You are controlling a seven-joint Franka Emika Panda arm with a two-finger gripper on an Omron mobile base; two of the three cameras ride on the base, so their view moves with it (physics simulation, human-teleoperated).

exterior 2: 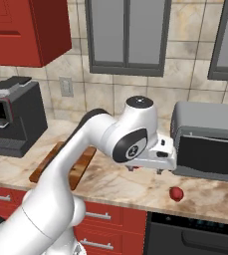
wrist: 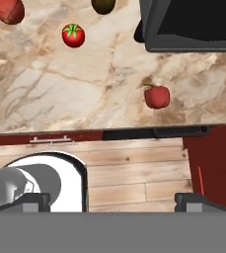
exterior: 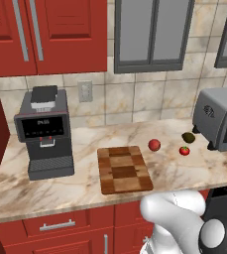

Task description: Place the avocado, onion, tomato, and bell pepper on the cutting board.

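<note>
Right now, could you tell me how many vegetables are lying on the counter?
4: the onion right of the cutting board, the avocado and tomato near the toaster, the bell pepper by the counter edge. Others may be hidden.

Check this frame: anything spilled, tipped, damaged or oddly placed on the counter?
Nothing stands out. The cutting board lies flat and bare; the avocado, tomato and two plain reddish items sit loose on the marble counter, apart from one another, none spilled or damaged.
</note>
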